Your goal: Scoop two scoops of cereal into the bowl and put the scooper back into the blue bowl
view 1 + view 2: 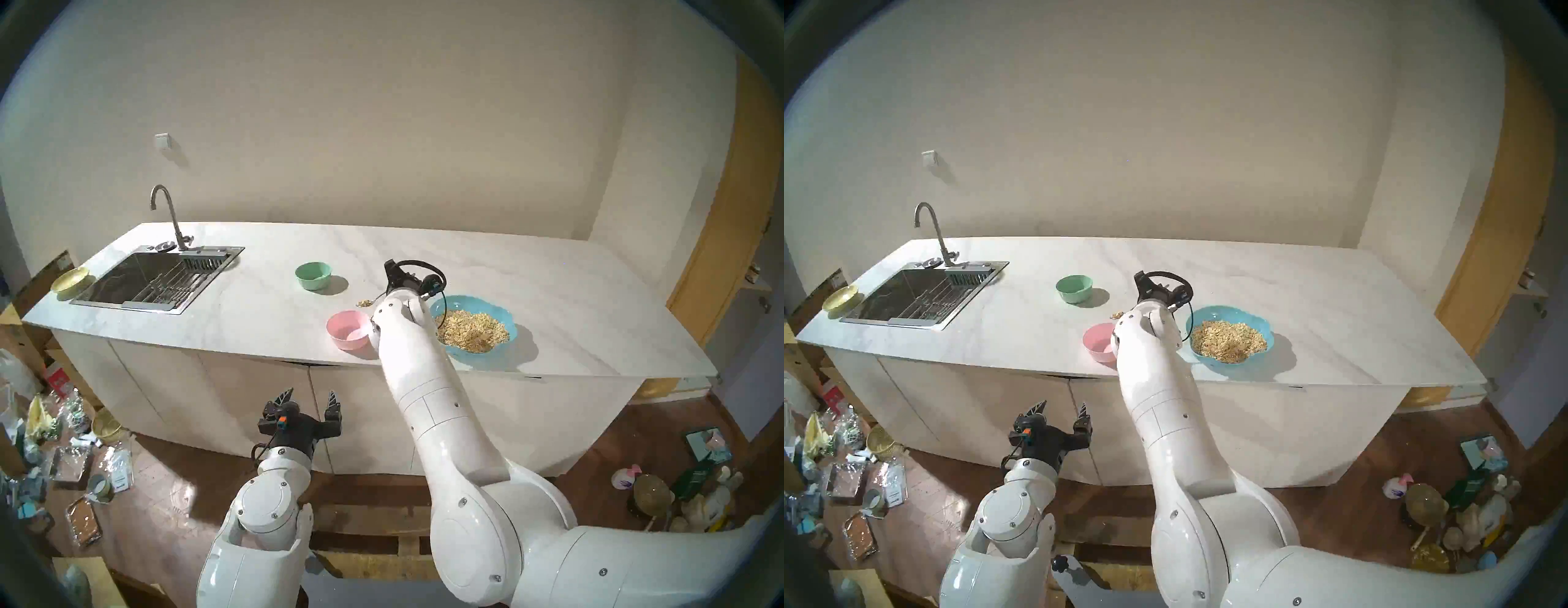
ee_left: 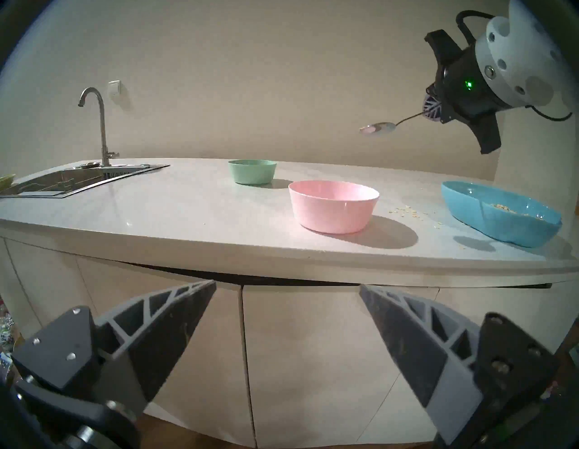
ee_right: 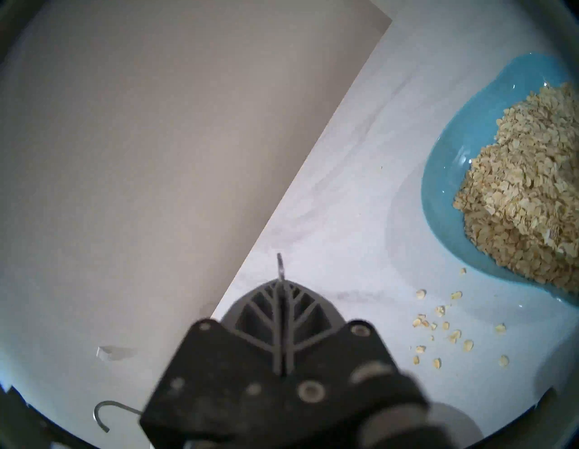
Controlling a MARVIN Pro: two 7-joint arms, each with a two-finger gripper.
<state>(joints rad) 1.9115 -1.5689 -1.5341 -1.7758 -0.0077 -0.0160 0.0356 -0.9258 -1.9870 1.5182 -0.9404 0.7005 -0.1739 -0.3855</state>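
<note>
The spoon (image 2: 380, 128) is up in the air, head loaded with cereal flakes (image 1: 364, 302), and the right end effector (image 3: 283, 283) has its fingers pressed together on the thin handle. From the head view the spoon head hangs above the bench just behind the pink bowl (image 1: 349, 329); the pink bowl is our landmark here. It sits near the front edge of the bench (image 1: 263, 314), and what shows of its inside has no flakes in it. To its right, a little apart, the blue bowl (image 1: 507, 344) with the wavy rim carries a big heap of cereal (image 1: 473, 330). Between those 2 bowls a scatter of loose flakes (image 2: 407, 210) lies on the bench. Behind the pink bowl and to its left stands the mint-green bowl (image 1: 313, 276). Farther left is the sink (image 1: 157, 278) with its curved tap (image 1: 167, 214), and beyond that, at the bench's left end, the yellow dish (image 1: 72, 281). The left end effector (image 1: 310, 401) hangs in front of the bench, below the pink bowl's level, its 2 fingers spread wide apart, gripping nothing.
</note>
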